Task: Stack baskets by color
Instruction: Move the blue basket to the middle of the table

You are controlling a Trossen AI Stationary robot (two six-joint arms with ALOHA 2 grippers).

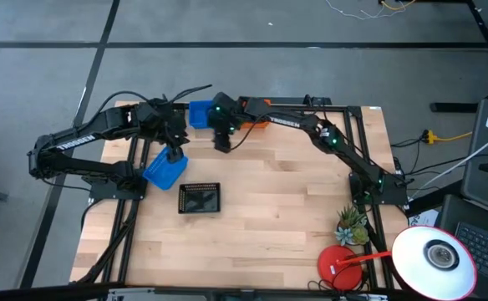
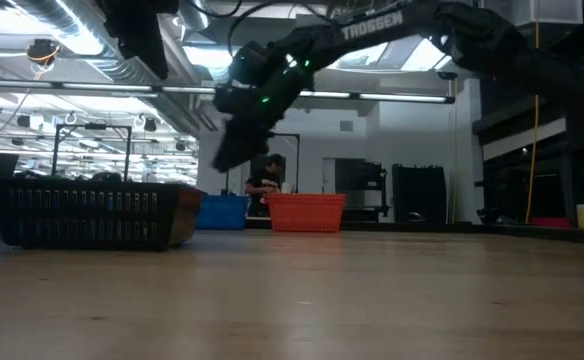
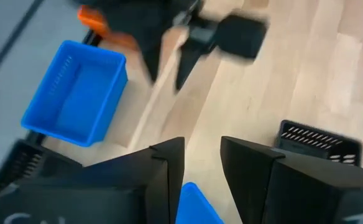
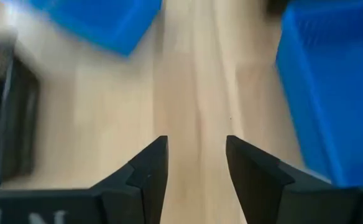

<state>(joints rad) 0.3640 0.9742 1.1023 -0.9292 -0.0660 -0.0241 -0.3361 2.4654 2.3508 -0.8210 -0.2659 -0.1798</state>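
Note:
Two blue baskets are in view: one (image 1: 200,114) rests at the table's far edge, the other (image 1: 164,172) sits turned on the wood at the left. A black basket (image 1: 200,198) lies nearer the front. An orange basket (image 1: 257,125) at the far edge is partly hidden under my right arm. My left gripper (image 1: 175,155) hangs open, high over the left blue basket, whose corner (image 3: 197,205) shows below the gap between the fingers. My right gripper (image 1: 221,144) is open above bare wood between the two blue baskets (image 4: 330,93) (image 4: 101,18), with nothing between its fingers.
A red round lamp base (image 1: 338,266), its white lamp head (image 1: 432,255) and a small plant (image 1: 353,224) stand at the near right corner. Black frame rails (image 1: 127,226) run along the table's sides. Bare wood spreads across the middle and right.

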